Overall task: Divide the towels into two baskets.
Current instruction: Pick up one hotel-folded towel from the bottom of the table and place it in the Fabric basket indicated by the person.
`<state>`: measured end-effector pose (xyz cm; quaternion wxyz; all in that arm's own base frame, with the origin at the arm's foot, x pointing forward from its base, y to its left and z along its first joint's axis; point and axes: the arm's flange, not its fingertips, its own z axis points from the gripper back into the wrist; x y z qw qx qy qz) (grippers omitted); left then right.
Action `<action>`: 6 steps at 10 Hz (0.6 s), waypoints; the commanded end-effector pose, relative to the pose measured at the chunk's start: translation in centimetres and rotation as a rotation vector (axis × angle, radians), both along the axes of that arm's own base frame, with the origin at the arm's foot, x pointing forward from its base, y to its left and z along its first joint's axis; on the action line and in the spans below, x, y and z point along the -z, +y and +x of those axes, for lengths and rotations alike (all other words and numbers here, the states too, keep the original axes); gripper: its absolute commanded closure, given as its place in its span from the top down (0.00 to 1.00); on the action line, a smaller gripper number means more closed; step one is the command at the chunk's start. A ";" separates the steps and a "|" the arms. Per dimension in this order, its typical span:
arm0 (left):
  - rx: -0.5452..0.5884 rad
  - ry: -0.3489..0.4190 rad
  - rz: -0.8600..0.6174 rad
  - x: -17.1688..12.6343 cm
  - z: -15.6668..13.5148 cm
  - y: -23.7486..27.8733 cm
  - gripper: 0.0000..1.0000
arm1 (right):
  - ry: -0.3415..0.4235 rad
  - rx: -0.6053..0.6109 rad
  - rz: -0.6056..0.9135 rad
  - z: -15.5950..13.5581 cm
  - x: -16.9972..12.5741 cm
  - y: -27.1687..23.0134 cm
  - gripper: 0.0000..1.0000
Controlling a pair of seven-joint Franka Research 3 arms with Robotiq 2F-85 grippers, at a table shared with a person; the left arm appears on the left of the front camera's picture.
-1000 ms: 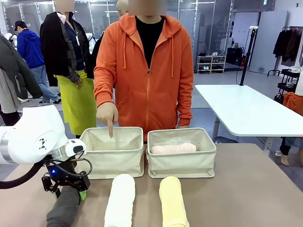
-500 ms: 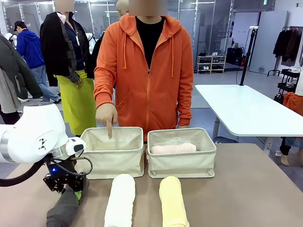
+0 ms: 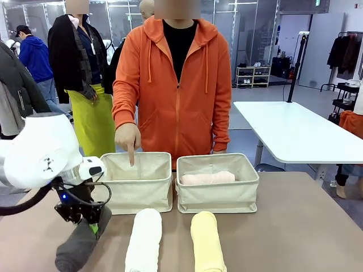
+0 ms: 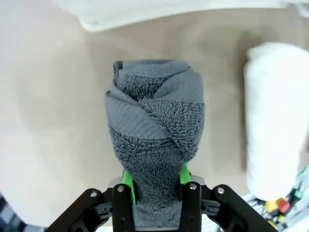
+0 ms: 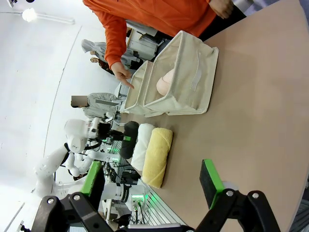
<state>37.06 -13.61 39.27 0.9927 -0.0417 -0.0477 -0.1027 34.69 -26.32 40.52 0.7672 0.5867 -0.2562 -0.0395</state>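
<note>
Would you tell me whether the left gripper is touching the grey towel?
Touching. The left wrist view shows the left gripper's green pads pressed into both sides of the grey towel, with the jaws shut on it.

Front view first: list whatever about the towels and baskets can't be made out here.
Left basket: its floor, front view, hidden by its own near wall; whether a towel lies inside cannot be told.
Pink towel: lower part, front view, behind the right basket wall.
White towel and yellow towel: near ends, front view, cut by the bottom edge.
Grey towel: near end, left wrist view, behind the left pincer.
</note>
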 end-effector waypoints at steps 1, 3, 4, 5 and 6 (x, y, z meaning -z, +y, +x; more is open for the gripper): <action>0.163 -0.117 -0.023 -2.8 -10.4 2.7 0.22 | 0.008 0.006 -0.008 -0.2 -0.3 0.1 1.00; 0.442 -0.213 0.046 -6.0 -11.0 1.8 0.22 | 0.008 0.006 -0.008 -0.2 -0.3 0.1 1.00; 0.514 -0.226 0.041 -6.3 -11.3 1.3 0.22 | 0.008 0.006 -0.008 -0.2 -0.3 0.1 1.00; 0.512 -0.250 0.012 -6.5 -11.6 1.2 0.22 | 0.008 0.006 -0.008 -0.2 -0.3 0.1 1.00; 0.408 -0.202 0.048 -11.0 -6.7 -1.4 0.22 | 0.008 0.006 -0.008 -0.2 -0.3 0.1 1.00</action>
